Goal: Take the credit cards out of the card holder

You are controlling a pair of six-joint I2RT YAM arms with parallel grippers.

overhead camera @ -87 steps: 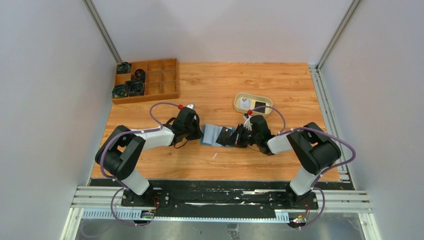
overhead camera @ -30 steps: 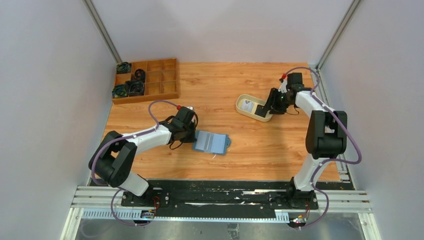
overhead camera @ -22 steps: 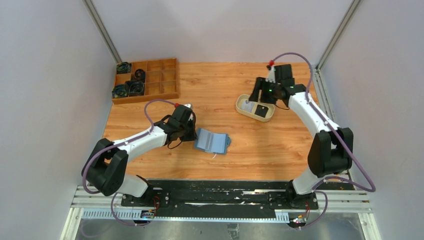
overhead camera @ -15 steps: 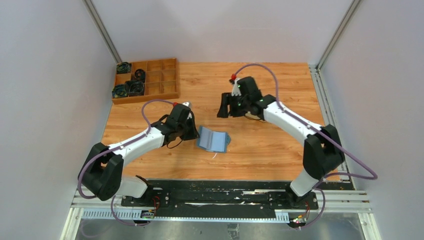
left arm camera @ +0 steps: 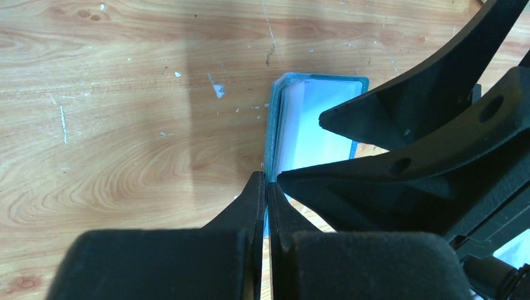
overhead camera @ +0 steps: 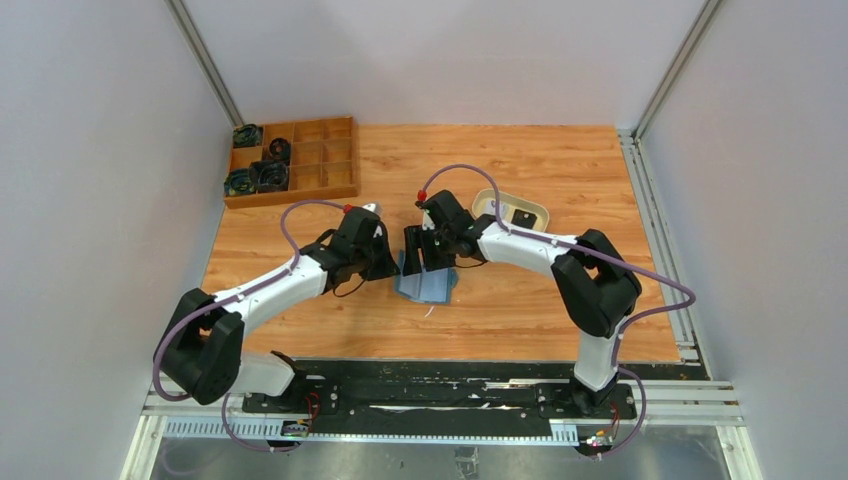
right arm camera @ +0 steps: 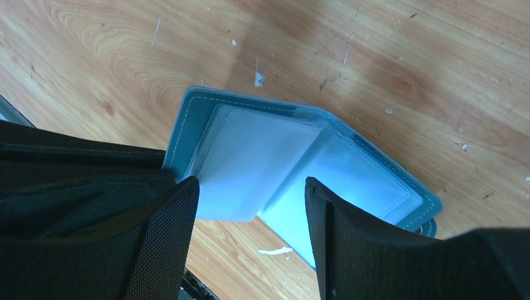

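Observation:
The teal-blue card holder [overhead camera: 428, 287] lies open on the wooden table, its pale sleeves fanned upward [right arm camera: 262, 159]. My left gripper [overhead camera: 393, 268] is shut on the holder's left cover edge [left arm camera: 273, 144], its fingertips pinched together [left arm camera: 267, 178]. My right gripper [overhead camera: 425, 252] hovers just above the open holder, open, with a finger [right arm camera: 169, 231] on either side of the sleeves and nothing between them. Whether credit cards sit in the sleeves cannot be told. A black card [overhead camera: 521, 216] lies in the cream tray [overhead camera: 541, 212].
A wooden compartment box [overhead camera: 300, 192] with several black round parts [overhead camera: 268, 175] stands at the back left. The cream tray is just behind the right forearm. Both arms meet at the table's middle, close together.
My right arm has swung from the cream tray at the back right over to the card holder, its jaws opening wider. The left gripper has kept its grip on the holder.

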